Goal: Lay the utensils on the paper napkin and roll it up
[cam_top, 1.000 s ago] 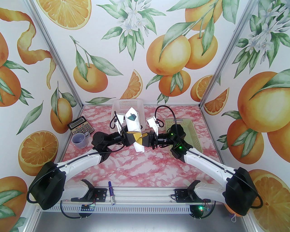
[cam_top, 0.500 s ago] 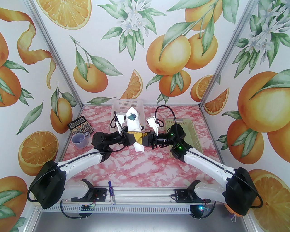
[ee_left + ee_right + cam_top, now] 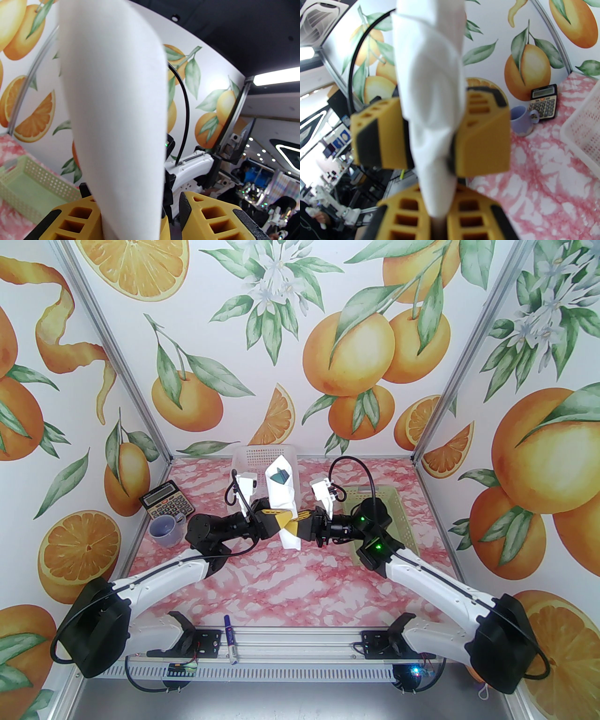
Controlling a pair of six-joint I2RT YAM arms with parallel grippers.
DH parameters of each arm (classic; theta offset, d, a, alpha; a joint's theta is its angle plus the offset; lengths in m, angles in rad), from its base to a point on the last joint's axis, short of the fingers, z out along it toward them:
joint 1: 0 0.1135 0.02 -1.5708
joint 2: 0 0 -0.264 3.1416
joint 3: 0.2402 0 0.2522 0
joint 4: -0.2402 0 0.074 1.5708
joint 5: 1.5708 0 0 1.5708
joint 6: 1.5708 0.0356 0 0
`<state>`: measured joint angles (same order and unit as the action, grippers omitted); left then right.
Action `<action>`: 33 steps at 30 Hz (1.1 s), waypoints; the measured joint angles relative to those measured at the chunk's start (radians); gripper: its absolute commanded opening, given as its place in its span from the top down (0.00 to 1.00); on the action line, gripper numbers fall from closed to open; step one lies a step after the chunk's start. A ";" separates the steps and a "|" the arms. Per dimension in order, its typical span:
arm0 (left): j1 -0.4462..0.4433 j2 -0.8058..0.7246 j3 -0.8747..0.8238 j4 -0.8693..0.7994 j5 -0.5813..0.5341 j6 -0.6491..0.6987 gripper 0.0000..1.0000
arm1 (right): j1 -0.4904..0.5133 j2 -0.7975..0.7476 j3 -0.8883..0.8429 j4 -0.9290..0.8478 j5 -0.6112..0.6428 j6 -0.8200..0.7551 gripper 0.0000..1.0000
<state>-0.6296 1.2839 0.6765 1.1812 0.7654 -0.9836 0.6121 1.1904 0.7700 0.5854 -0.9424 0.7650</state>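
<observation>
Right hand (image 3: 438,199) tight on paper napkin (image 3: 282,497) (utensils (image 3: 280,476) inside), left hand (image 3: 138,206) half-open around it

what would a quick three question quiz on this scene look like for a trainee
1. True or false: the right gripper is shut on the rolled napkin.
2. What shows in the roll's open upper end? A) teal utensils B) a straw C) nothing
3. Name the thing standing beside the calculator.
Key: 1 true; 2 A; 3 the purple cup.
</observation>
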 measured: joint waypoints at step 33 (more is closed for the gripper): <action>0.032 -0.086 -0.008 -0.261 -0.061 0.172 1.00 | -0.138 -0.235 0.080 -0.602 0.052 -0.277 0.34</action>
<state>-0.5980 1.1976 0.6685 0.9199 0.7040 -0.8112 0.4736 0.9554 0.8497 -0.0170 -0.8906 0.4881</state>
